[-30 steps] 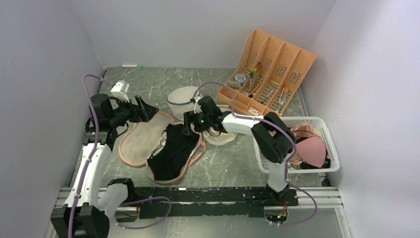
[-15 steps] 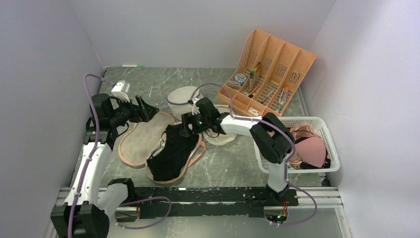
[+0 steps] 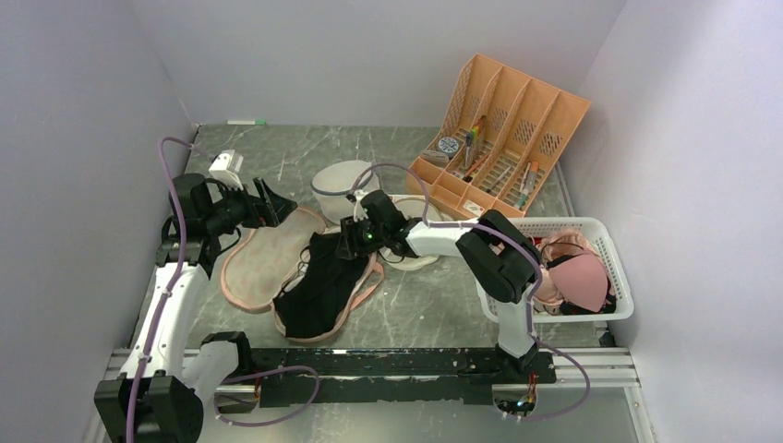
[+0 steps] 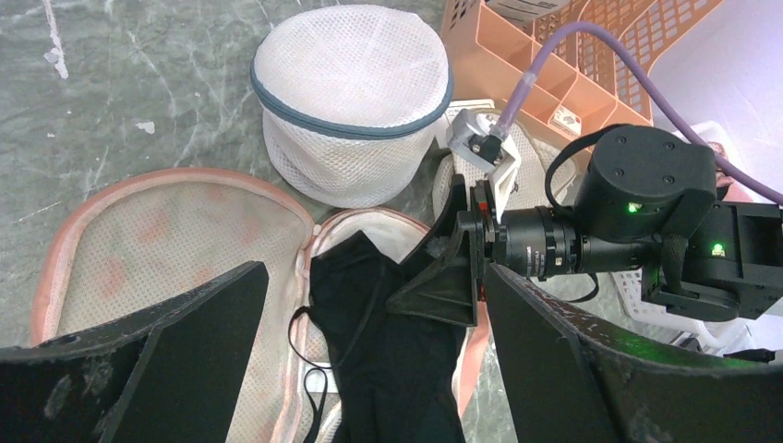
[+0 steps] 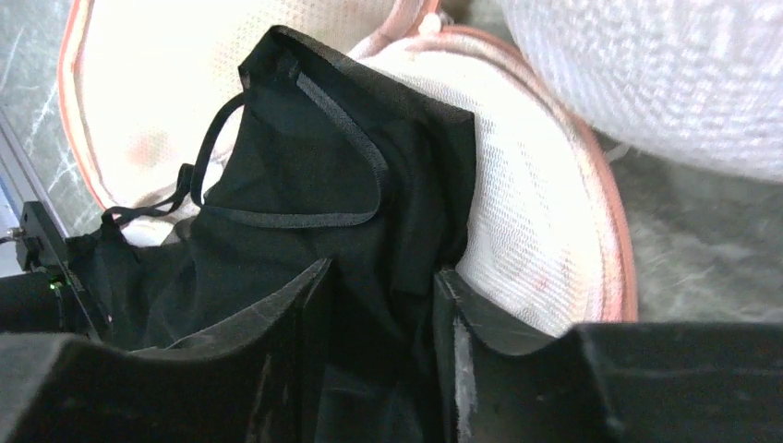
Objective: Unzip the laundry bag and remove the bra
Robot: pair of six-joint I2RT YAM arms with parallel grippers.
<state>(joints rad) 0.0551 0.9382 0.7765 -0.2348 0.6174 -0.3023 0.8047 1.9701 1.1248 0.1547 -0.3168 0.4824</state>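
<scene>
The laundry bag (image 3: 263, 263) lies unzipped and spread flat, its beige lining up and pink edging around it. It also shows in the left wrist view (image 4: 166, 249) and the right wrist view (image 5: 536, 212). The black bra (image 3: 319, 281) lies on the bag's right half. My right gripper (image 3: 345, 238) is at the bra's top edge. In the right wrist view (image 5: 379, 323) its jaws are closed in on a fold of the bra (image 5: 305, 185). My left gripper (image 3: 277, 205) hovers over the bag's far left edge, open and empty (image 4: 369, 369), looking down on the bra (image 4: 388, 369).
A white dome mesh bag (image 3: 337, 185) with blue trim stands just behind the laundry bag. A round cream bag (image 3: 413, 258) lies under the right forearm. An orange organiser (image 3: 503, 129) stands at the back right. A white basket (image 3: 609, 305) with pink garments is on the right.
My right gripper has shifted a little left and nearer, onto the bra's top edge. The left arm has barely moved.
</scene>
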